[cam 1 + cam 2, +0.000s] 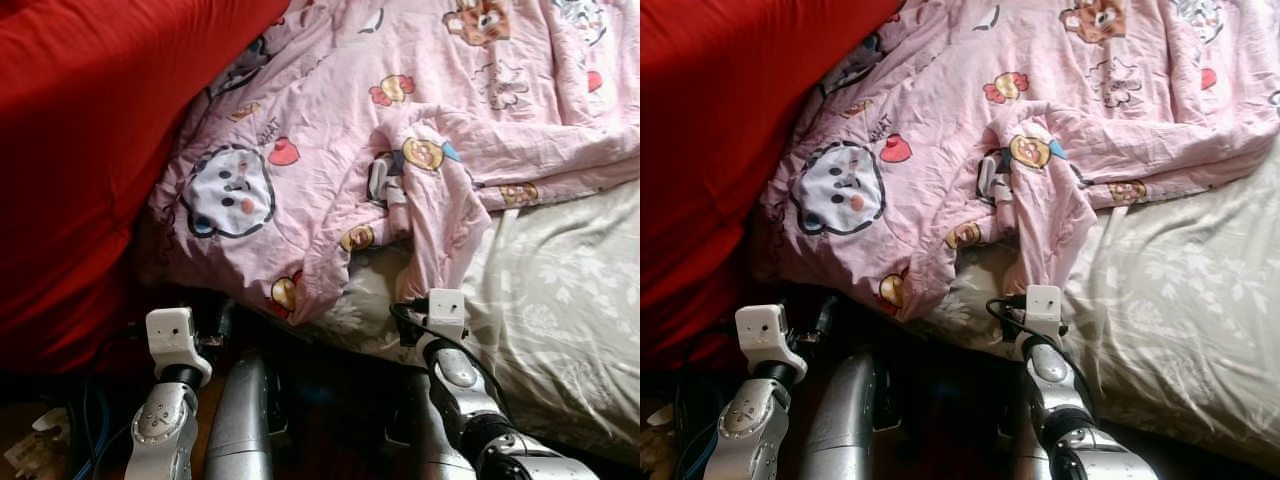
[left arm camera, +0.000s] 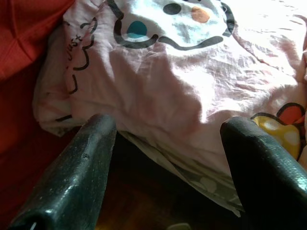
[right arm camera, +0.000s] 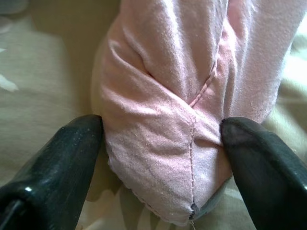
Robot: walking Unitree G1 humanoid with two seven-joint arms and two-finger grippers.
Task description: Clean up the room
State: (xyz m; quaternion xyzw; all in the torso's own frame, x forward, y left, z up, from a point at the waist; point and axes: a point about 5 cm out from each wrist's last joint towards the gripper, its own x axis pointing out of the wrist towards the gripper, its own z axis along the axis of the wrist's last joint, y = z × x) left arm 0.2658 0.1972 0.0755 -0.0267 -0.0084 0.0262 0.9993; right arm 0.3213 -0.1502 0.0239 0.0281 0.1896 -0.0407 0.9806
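- Where the bed meets the robot's front, a pink cartoon-print quilt [image 1: 400,130] lies rumpled over a pale floral sheet [image 1: 560,300]; the quilt covers the bed's upper and left part, the sheet shows bare at the right and lower right.
- Red bedding [image 1: 90,140] bulks up on the left, pressed against the quilt's left edge.
- One fold of the quilt hangs down as a narrow corner [image 3: 177,143] over the sheet, near the bed's front edge.
- Right gripper [image 3: 160,143]: fingers spread wide, one on each side of that hanging corner. Left finger pad [image 3: 72,153] sits at the cloth's edge, right pad [image 3: 259,153] touches or nearly touches the other side; not clamped. Seam and hem of the corner lie between the fingers.
- From the head views, the right arm [image 1: 455,385] reaches up to the bed edge, wrist just below the hanging fold.
- Left gripper [image 2: 168,158]: fingers wide apart, holding nothing, aimed at the quilt's lower left edge, where a large round cartoon face [image 1: 230,192] is printed. Cloth apart from both fingers [image 2: 76,167]; dark gap under the bed edge below it.
- Left arm [image 1: 170,400] stands low at the bed's front, near the red bedding.
- Cables [image 1: 85,425] lie on the dark floor at lower left.
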